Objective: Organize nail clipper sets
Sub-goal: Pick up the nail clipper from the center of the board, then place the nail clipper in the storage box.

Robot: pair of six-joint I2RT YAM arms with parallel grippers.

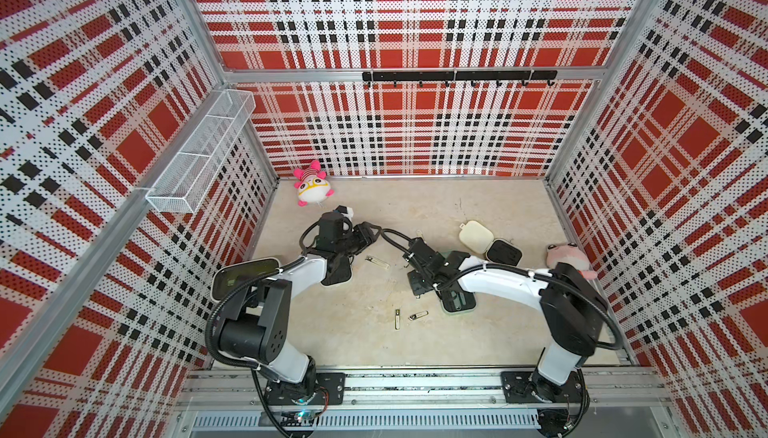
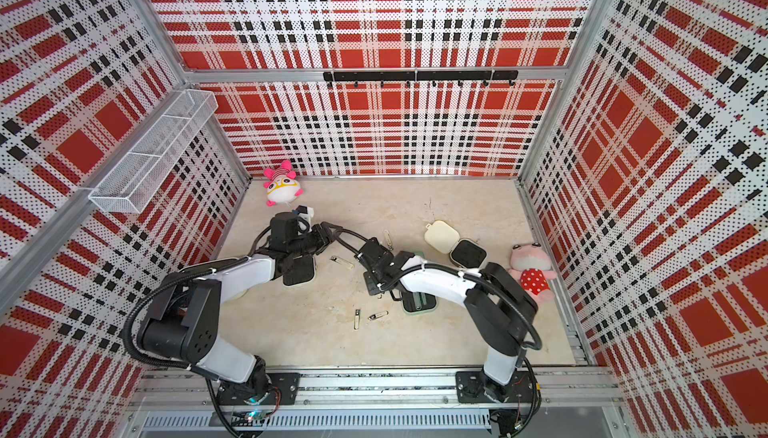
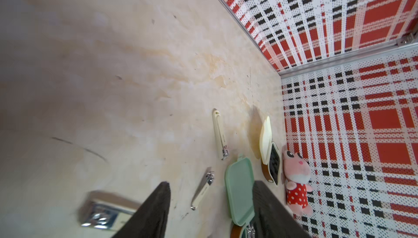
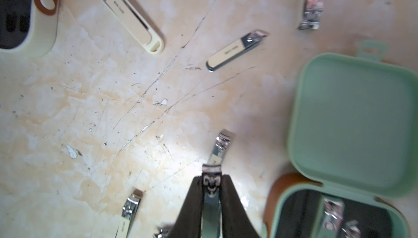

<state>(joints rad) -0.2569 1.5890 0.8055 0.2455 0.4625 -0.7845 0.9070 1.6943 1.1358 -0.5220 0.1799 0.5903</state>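
In the right wrist view my right gripper is shut on a small silver nail clipper, just above the table. The open mint green case sits beside it, lid flat and black tray holding tools. In both top views this gripper hangs left of the mint case. A cream case lies open at the back right. My left gripper is open and empty above the table, and a third case's black tray sits below the left arm. Several loose clippers lie around.
A larger cream box with a green-tinted top sits at the left, partly under the left arm. A pink and white plush lies at the back left. A pink plush in a dotted dress lies by the right wall.
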